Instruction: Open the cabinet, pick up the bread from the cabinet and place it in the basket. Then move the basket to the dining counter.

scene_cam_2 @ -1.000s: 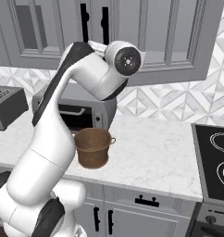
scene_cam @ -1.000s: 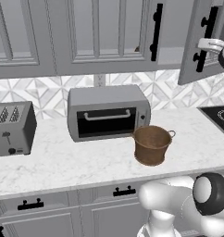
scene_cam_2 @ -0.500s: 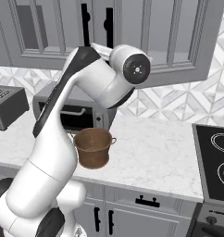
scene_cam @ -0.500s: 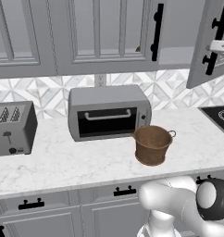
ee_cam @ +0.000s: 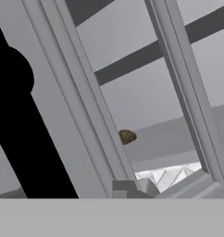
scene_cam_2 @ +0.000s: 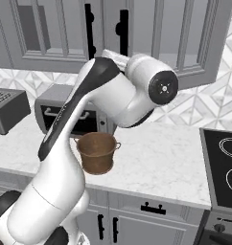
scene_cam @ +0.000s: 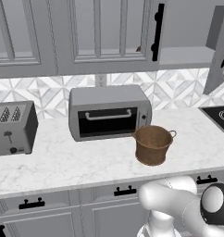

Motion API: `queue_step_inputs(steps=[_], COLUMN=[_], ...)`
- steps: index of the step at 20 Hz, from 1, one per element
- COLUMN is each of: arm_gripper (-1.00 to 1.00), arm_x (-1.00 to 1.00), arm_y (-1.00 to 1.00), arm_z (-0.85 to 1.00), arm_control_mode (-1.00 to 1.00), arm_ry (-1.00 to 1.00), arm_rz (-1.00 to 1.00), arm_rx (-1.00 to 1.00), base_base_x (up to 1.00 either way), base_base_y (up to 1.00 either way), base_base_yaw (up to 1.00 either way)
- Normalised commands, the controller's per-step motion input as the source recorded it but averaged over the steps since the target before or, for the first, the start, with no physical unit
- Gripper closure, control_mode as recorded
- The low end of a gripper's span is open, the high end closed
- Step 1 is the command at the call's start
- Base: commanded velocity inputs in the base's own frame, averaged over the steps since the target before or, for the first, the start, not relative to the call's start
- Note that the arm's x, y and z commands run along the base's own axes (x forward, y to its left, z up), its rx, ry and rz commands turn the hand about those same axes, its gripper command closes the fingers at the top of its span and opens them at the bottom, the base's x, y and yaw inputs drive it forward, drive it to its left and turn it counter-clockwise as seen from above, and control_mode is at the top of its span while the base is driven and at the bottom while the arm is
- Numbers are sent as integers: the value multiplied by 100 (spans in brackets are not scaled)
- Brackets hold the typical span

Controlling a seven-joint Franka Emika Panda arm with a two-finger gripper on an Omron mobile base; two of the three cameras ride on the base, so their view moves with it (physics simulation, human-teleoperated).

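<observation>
A small, rough brown lump of bread (ee_cam: 127, 136) sits on the grey inner shelf (ee_cam: 178, 134) of the grey panelled wall cabinet (scene_cam: 183, 55). In the hand view it lies just past the inner edge of a door frame, with bare shelf stretching away to its right. In the left base view a sliver of brown shows through the closed door's glass, at the pane's lower right corner.

The cabinet's right door (scene_cam: 220, 51) is swung outward, leaving the compartment open at the front. The neighbouring door (scene_cam: 109, 34), with its long vertical black bar handle (scene_cam: 157, 32), is shut.

Below, a round brown woven basket (scene_cam: 152, 145) with small side handles stands upright on the white marble counter (scene_cam: 86, 159) backed by patterned tiles. Its inside looks empty. It is just in front of the right corner of a grey toaster oven (scene_cam: 109, 112), with open counter to its right up to the black cooktop (scene_cam_2: 222, 167). A grey toaster (scene_cam: 12, 127) stands well to the left.

The white arm (scene_cam_2: 94, 124) arches above the basket toward the cabinet doors. Its fingertips are not clearly visible, so I cannot tell whether the gripper is apart or together.
</observation>
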Motion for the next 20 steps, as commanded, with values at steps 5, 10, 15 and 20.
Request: queue_step_inputs(steps=[5, 10, 15, 20], arm_gripper=[100, 100, 100, 100], arm_x=[-55, -59, -91, 5], arm_y=[-100, -100, 0, 39], arm_z=[0, -1, -3, 3], arm_control_mode=[-100, -100, -100, -100], arm_ry=[-5, -16, -48, -38], arm_rz=[0, -8, -29, -32], arm_rx=[11, 4, -10, -15], base_base_x=[0, 0, 0, 0], base_base_y=[0, 0, 0, 0], base_base_yaw=[0, 0, 0, 0])
